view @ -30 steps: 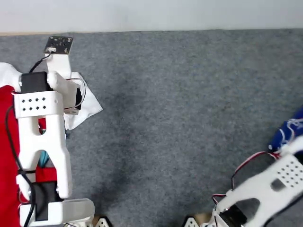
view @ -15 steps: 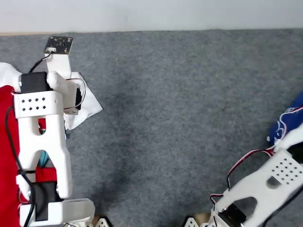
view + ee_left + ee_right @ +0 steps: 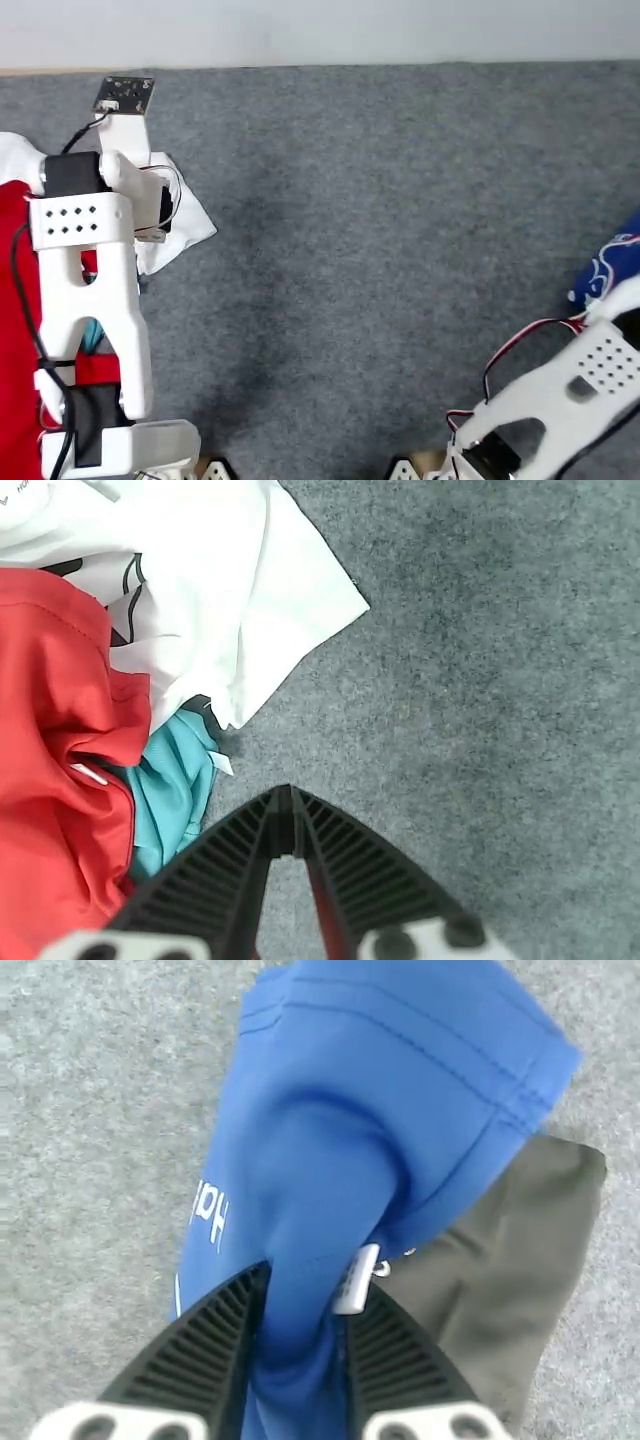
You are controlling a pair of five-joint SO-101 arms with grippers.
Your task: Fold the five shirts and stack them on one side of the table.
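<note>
1. Clamping the blue shirt [image 3: 380, 1110], my right claw [image 3: 300, 1272] has a bunch of its cloth pinched between both ribbed fingers. A small white tag [image 3: 355, 1280] sits just beside one fingertip.
2. Past my fingertips the blue shirt spreads out in a rumpled fold, with white print showing along one side.
3. A dark shirt [image 3: 500, 1290] lies beside the blue one and partly under it, touching it, on the grey table cover [image 3: 90, 1090].
4. In the high view this bundle is at the table's right edge, next to my right arm [image 3: 560, 400].
5. My left claw [image 3: 291, 798] is closed with its tips meeting and nothing between them, over bare grey cover.
6. Just beyond it lies a loose heap. The white shirt [image 3: 230, 590] reaches farthest onto the table, with the red shirt [image 3: 60, 730] against it. The teal shirt [image 3: 175, 790] is tucked under both and lies nearest my tips.
7. From above, that heap lies at the table's left edge under my left arm [image 3: 90, 260], well apart from the blue shirt.
</note>
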